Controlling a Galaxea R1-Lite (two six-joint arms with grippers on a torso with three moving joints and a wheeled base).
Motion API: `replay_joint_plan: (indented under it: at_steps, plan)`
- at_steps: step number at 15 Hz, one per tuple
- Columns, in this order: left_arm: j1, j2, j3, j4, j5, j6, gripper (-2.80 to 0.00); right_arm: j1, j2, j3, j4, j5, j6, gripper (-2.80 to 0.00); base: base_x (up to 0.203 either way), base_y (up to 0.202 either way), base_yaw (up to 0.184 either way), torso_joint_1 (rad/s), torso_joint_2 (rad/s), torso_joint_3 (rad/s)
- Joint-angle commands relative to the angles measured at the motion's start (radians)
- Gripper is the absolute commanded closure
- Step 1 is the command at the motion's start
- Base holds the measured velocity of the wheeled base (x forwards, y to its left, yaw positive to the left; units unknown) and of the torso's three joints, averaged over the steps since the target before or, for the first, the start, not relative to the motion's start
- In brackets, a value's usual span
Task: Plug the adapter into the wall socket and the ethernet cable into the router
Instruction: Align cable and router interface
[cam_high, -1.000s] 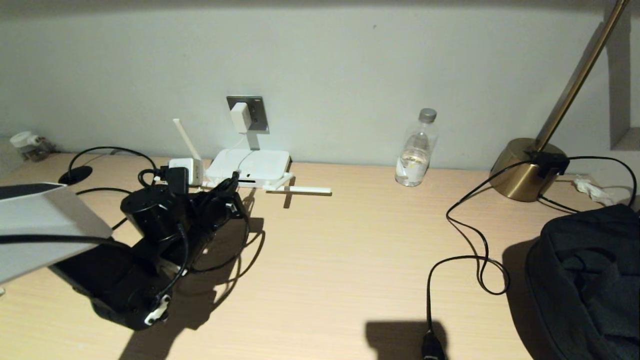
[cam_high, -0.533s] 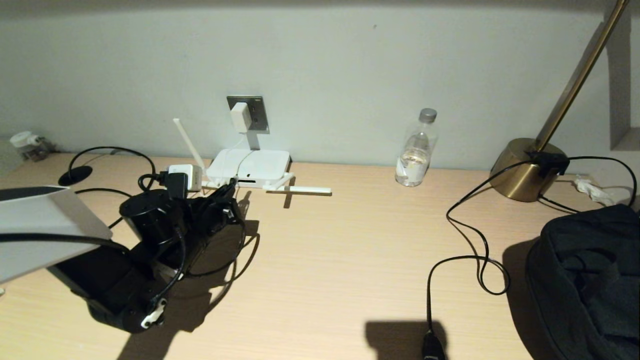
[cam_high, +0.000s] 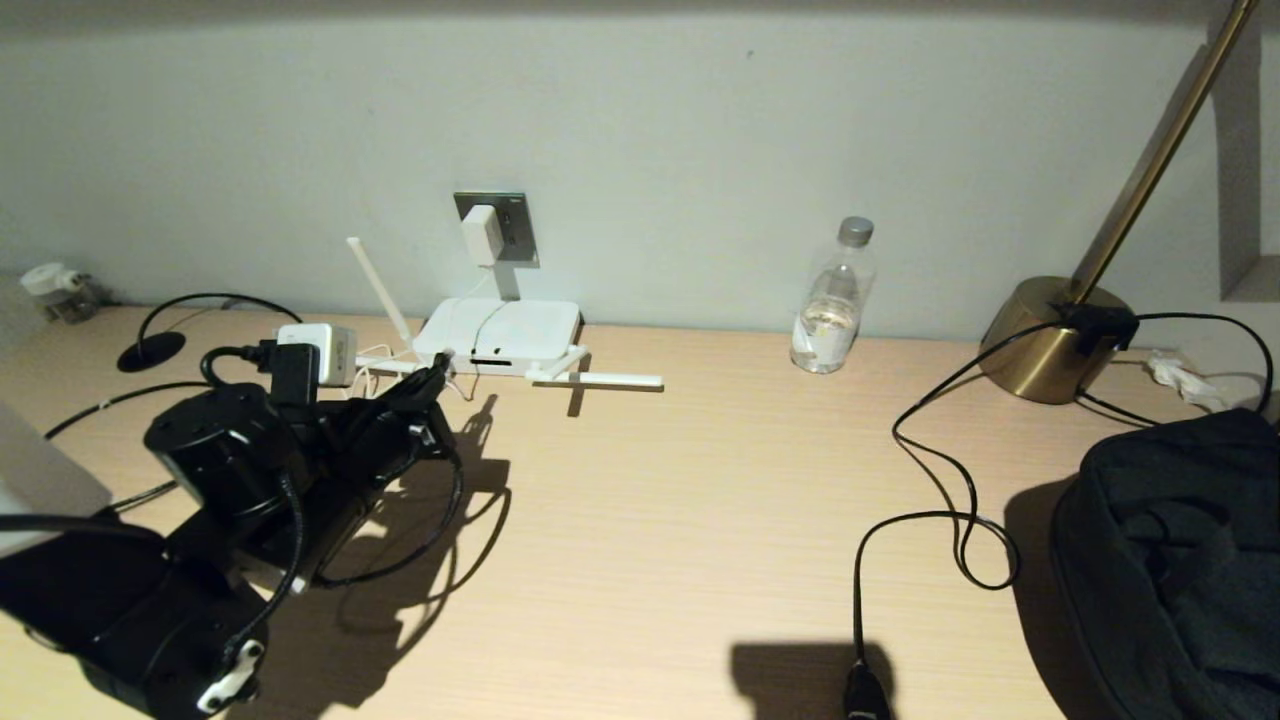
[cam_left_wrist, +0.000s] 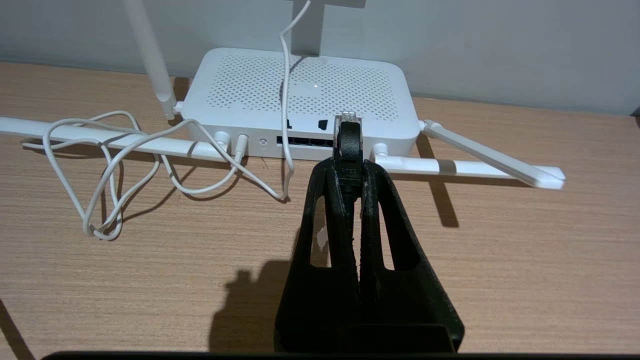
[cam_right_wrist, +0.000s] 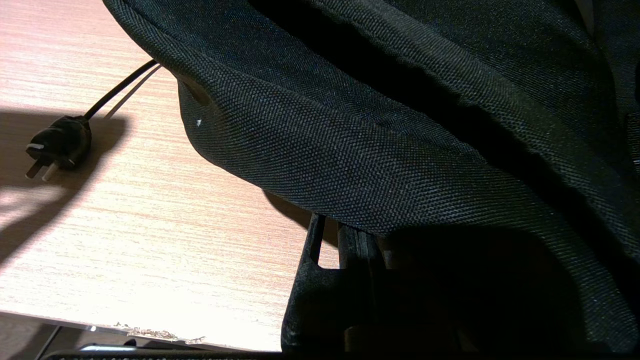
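Note:
The white adapter (cam_high: 479, 234) sits plugged in the grey wall socket (cam_high: 512, 226), its thin white cord (cam_left_wrist: 284, 75) running down to the flat white router (cam_high: 500, 333) (cam_left_wrist: 300, 90) on the desk below. My left gripper (cam_high: 436, 368) (cam_left_wrist: 347, 161) is shut on the black ethernet cable (cam_left_wrist: 347, 142) just behind its clear connector. The connector hovers a short way in front of the router's dark port slot (cam_left_wrist: 304, 141), not touching it. My right gripper (cam_right_wrist: 350, 239) rests shut at the near right, tucked under a black bag.
Some router antennas (cam_high: 612, 380) lie flat on the desk, and loose white cord loops (cam_left_wrist: 107, 165) lie beside the router. A water bottle (cam_high: 832, 298), a brass lamp base (cam_high: 1048, 342), its black cord (cam_high: 940, 480) with plug (cam_right_wrist: 56, 145), and the black bag (cam_high: 1170, 560) are to the right.
My left arm has drawn back and to the left, carrying the ethernet connector from the router's front edge to a spot in front of the port slot. The grip is unchanged.

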Motion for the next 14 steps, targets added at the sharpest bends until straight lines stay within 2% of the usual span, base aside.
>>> replay_joint_plan:
  at_steps: [1,5,10,14]
  plan:
    - [0.0,-0.012,0.01,-0.008,-0.007,0.002,0.0,0.001,0.0,0.0,0.001,0.001,0.0,0.0,0.0,0.0,0.0,0.0,0.0,0.0]
    - [0.012,0.092,-0.088,-0.008,-0.012,0.014,0.0,0.001,0.0,0.0,0.001,0.001,-0.004,0.0,0.0,0.0,0.0,0.0,0.0,0.0]
    - [0.026,0.168,-0.102,-0.008,-0.012,0.016,0.0,0.0,0.001,0.0,0.001,0.001,-0.002,0.0,0.0,0.0,0.0,0.0,0.0,0.0]
    - [0.028,0.227,-0.173,-0.008,-0.012,0.015,0.0,0.0,0.001,-0.001,0.0,0.001,-0.002,0.0,0.0,0.0,0.0,0.0,0.0,0.0]
